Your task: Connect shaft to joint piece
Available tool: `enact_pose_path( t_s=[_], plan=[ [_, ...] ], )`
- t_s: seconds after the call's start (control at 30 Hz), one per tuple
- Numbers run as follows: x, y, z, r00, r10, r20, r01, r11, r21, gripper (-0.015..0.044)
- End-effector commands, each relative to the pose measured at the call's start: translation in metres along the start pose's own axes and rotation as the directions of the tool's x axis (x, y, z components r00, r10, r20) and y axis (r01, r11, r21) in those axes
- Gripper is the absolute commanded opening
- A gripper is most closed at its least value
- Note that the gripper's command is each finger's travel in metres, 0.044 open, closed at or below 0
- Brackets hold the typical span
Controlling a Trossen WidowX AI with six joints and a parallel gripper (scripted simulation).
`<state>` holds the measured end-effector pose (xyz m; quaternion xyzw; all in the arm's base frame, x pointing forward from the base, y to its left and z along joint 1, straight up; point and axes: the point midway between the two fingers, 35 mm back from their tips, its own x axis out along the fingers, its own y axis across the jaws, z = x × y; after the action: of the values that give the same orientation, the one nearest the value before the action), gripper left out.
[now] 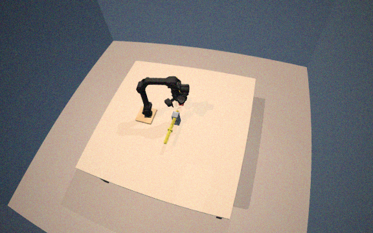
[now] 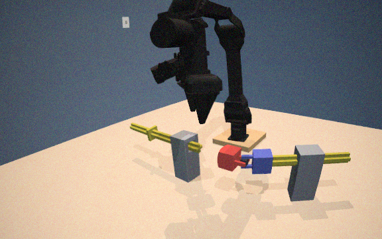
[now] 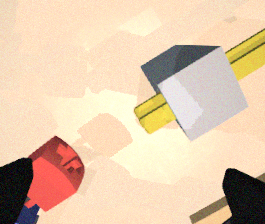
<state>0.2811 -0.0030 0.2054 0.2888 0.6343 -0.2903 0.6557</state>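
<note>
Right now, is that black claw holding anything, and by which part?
Nothing is held. The gripper hangs open above the table, apart from the red joint piece and the yellow sliding shaft.

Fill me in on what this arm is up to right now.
The black arm hangs its claw wide open above the table, holding nothing. It sits over the gap between the red joint piece and the left grey block. The sliding yellow shaft only pokes a short way out of that block, well short of the joint piece, so the push has not happened. The other shaft sits in the right grey block.
</note>
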Motion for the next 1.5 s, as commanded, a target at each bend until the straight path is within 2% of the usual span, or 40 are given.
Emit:
enact_pose_path(
  t_s=[0.0,0.37,0.8,1.07,1.47],
  plan=[
    [0.003,-0.001,0.0,1.0,-0.005,0.004,0.005,0.992,0.127,0.044],
    [0.007,0.0,-0.001,1.0,-0.011,0.01,0.006,0.901,0.433,0.044],
    [0.012,0.0,-0.001,1.0,-0.019,0.017,0.0,0.681,0.732,0.044],
    [0.014,0.0,-0.001,1.0,-0.019,0.017,0.0,0.667,0.745,0.044],
    [0.06,0.003,0.001,1.0,-0.02,0.017,0.001,0.668,0.744,0.044]
  ],
)
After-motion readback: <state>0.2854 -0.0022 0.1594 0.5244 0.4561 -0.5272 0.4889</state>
